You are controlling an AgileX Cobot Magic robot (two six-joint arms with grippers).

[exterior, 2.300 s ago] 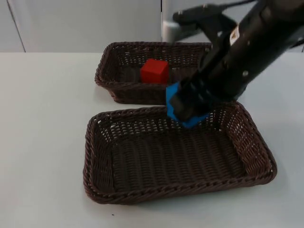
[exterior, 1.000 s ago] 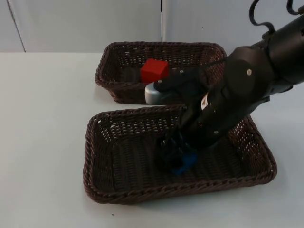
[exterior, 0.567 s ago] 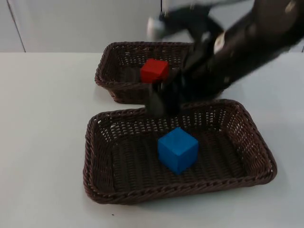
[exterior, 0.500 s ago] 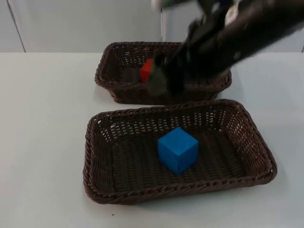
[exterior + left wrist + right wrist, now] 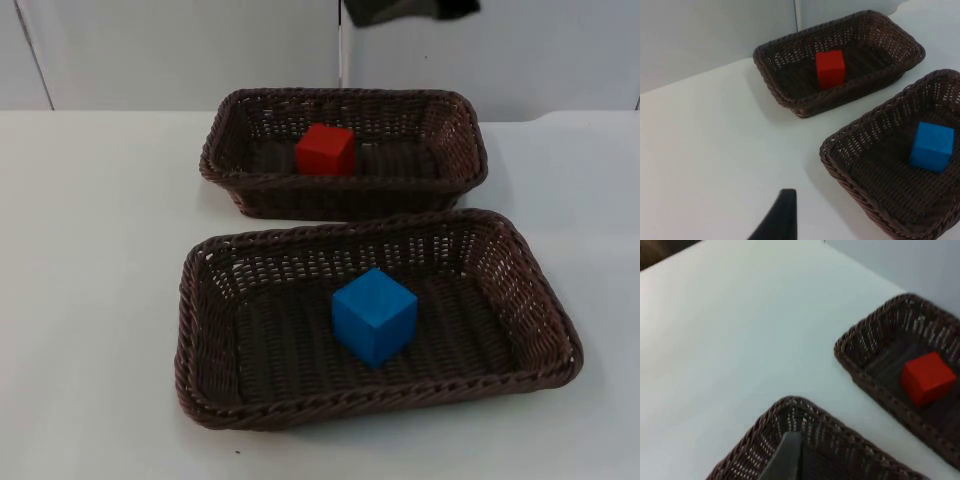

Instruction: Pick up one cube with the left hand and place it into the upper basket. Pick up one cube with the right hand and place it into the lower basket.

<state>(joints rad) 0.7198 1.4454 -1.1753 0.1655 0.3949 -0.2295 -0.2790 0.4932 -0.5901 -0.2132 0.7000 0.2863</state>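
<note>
A red cube (image 5: 325, 150) lies in the upper wicker basket (image 5: 230, 130), left of its middle. A blue cube (image 5: 374, 315) rests on the floor of the lower wicker basket (image 5: 195, 330), near its centre, with nothing touching it. Part of my right arm (image 5: 410, 10) hangs high above the upper basket's far rim. In the right wrist view one fingertip (image 5: 785, 457) of the right gripper stands over the lower basket's rim (image 5: 790, 407), with the red cube (image 5: 927, 377) beyond. The left arm waits over the table; its fingertip (image 5: 782, 215) stands well short of the red cube (image 5: 830, 68) and the blue cube (image 5: 932, 146).
The two baskets sit close together with a narrow strip of white table (image 5: 100, 250) between them. The grey partition wall (image 5: 180, 50) closes off the table just behind the upper basket. Bare table lies to the left and right of both baskets.
The right gripper lowered the blue cube into the lower basket and let it go. It then rose almost straight up. The red cube has not moved.
</note>
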